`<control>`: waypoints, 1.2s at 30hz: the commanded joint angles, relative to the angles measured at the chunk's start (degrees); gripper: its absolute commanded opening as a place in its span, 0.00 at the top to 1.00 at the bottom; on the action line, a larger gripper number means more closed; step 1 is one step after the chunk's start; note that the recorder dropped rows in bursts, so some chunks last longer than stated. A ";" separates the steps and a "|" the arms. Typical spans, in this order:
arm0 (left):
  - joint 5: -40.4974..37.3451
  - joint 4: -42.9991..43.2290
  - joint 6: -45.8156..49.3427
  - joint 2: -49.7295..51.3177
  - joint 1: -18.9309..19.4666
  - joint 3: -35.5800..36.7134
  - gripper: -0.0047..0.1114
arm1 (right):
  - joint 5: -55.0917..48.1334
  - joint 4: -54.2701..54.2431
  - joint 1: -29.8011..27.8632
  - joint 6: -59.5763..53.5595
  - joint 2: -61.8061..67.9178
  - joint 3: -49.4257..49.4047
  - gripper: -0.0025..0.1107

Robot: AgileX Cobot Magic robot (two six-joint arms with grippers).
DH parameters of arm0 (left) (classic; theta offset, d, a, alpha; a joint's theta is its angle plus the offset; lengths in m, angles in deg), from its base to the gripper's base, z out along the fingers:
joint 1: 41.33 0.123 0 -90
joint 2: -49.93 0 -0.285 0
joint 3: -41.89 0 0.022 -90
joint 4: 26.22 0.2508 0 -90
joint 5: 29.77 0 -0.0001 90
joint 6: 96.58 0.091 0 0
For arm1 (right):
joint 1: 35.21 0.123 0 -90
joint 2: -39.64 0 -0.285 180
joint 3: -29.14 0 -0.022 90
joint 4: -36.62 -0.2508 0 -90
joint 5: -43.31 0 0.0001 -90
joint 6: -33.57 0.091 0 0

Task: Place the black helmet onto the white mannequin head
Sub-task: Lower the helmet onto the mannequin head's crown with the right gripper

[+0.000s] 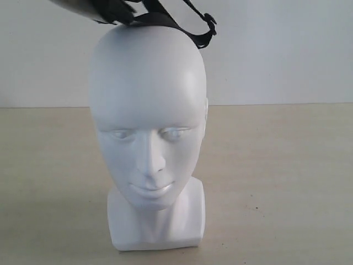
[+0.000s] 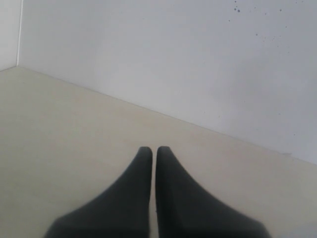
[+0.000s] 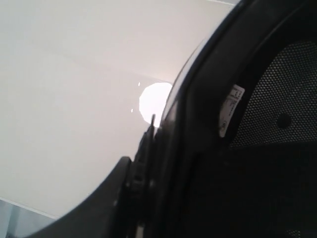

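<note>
Hanging at the top edge of the exterior view, the matte black helmet (image 1: 118,12) shows only its lower rim, most of the shell being cut off by the frame. Its black chin strap (image 1: 162,21) drapes across the crown of the glossy white mannequin head (image 1: 148,110), with the dark buckle (image 1: 209,21) dangling to the upper right of the crown. The head is below the rim and outside the shell, not yet within it. It stands upright on its squarish base in the middle of the pale beige table (image 1: 287,182), facing the camera, with a plain white wall (image 1: 276,55) behind.

In the right wrist view the helmet's hollow fills the right half of the frame, holding dark mesh lining (image 3: 277,99) and a small white label (image 3: 230,106). The right gripper (image 3: 141,168) is clamped on the helmet's rim at lower centre, one dark finger lying along the outside.

The left gripper (image 2: 154,148) has its two dark fingers pressed almost together around nothing, low in its frame above bare table.
</note>
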 commanded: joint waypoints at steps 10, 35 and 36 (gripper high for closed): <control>0.28 0.08 0.15 -0.13 0.14 0.17 0.92 | -2.56 4.32 0.77 -0.35 2.37 0.49 0.98; 0.28 0.08 0.15 -0.13 0.14 0.17 0.92 | -24.23 53.57 -8.13 15.94 -4.53 0.49 0.98; 0.28 0.08 0.15 -0.13 0.14 0.17 0.92 | -24.23 54.70 -8.21 16.21 -4.63 0.49 0.98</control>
